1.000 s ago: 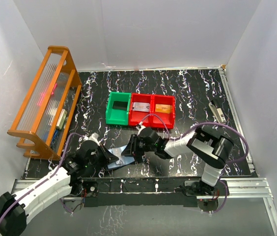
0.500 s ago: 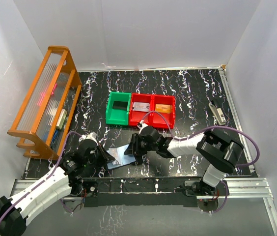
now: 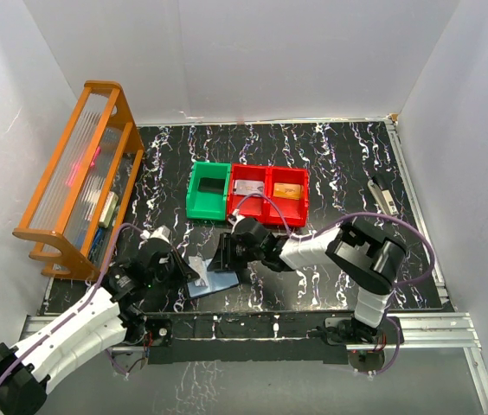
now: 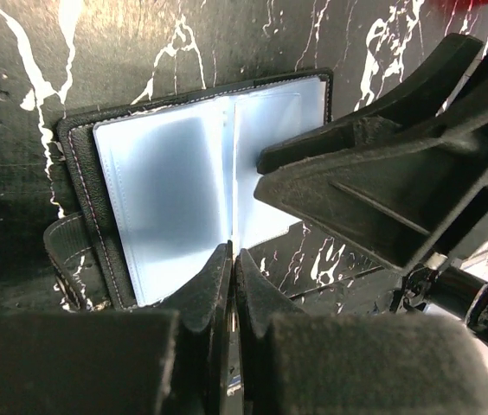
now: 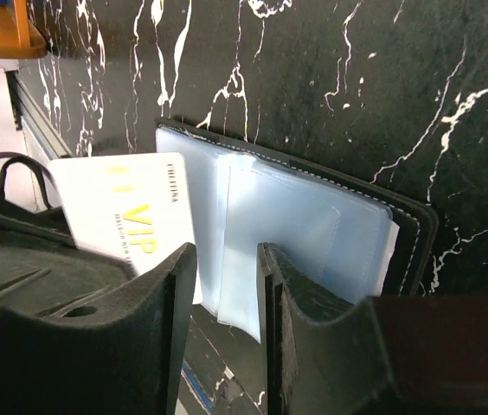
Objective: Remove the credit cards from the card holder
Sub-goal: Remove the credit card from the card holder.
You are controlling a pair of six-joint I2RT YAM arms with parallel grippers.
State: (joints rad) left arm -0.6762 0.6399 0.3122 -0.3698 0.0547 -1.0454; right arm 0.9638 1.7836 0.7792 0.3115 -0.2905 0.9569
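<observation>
Well left of the holder [image 4: 170, 199] stands the rack [image 3: 71, 173], which has no part in this.

Just left of the holder, the left gripper [image 4: 232, 264] is clenched tight, its fingers pressed together on what I take to be the white card [image 5: 127, 226], seen edge-on between them. A second ago those fingers lay against the holder's left panel and no white showed there. Half a second ago they had drawn back a little. Now the card sticks out past the holder's left edge. Its right end still overlaps the left panel, and I cannot tell whether it is clear of the pocket.

The holder lies open on the table [image 3: 330, 156], pale blue panels up, and it has hardly shifted while the card slid out.

Over the holder's right panel, the right gripper [image 5: 227, 255] has edged left. Its jaws stand slightly apart, astride a loose sleeve [image 5: 237, 298] without visibly pinching it, so it seems to be steadying the holder rather than gripping.

Beyond the holder sit the green bin [image 3: 194, 197] and the red bins [image 3: 270, 216]. They hold what look like a black card [image 3: 212, 184], a grey card [image 3: 247, 188] and an orange card [image 3: 288, 190].

By my reading this is a late extraction and likely among the last. The pull needs finishing leftward, then the card must go to a bin. The risk is the holder dragging along if the right gripper lifts early.
</observation>
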